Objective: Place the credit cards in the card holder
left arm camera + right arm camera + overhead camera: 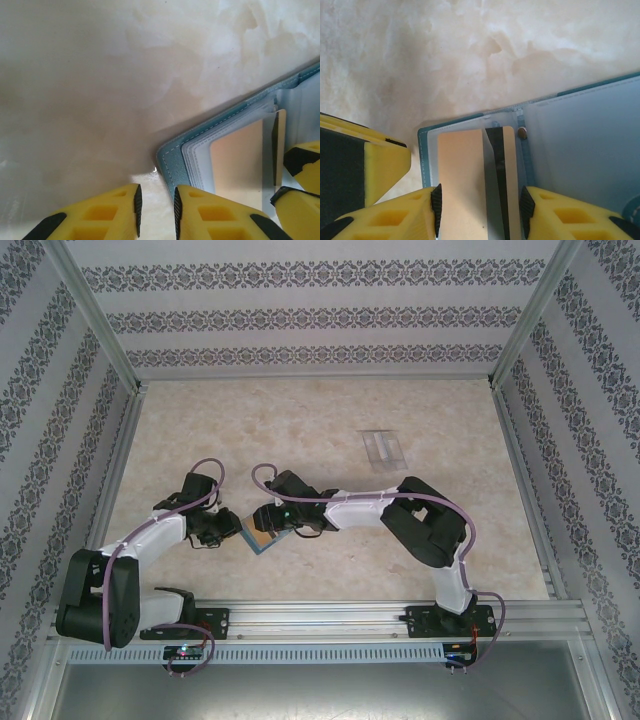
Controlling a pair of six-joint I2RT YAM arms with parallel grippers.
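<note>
The teal card holder [262, 538] lies open on the table between both arms, its clear sleeves [580, 145] facing up. A tan credit card [462, 175] with a black stripe lies over the left page, its far end partly under a clear sleeve. My right gripper [480, 212] is part open over this card, with a pad at each long edge. My left gripper [156, 207] is open at the holder's teal corner [170, 165]. Bare table shows between its pads, and its right finger lies over the holder's edge. The card [237, 160] and the right fingers [302, 160] also show there.
A clear plastic stand [380, 445] lies on the marble-patterned table [300, 430] at the back right, apart from both arms. My left gripper's yellow finger [380, 165] sits close on the left of the holder. Patterned walls enclose the table on three sides.
</note>
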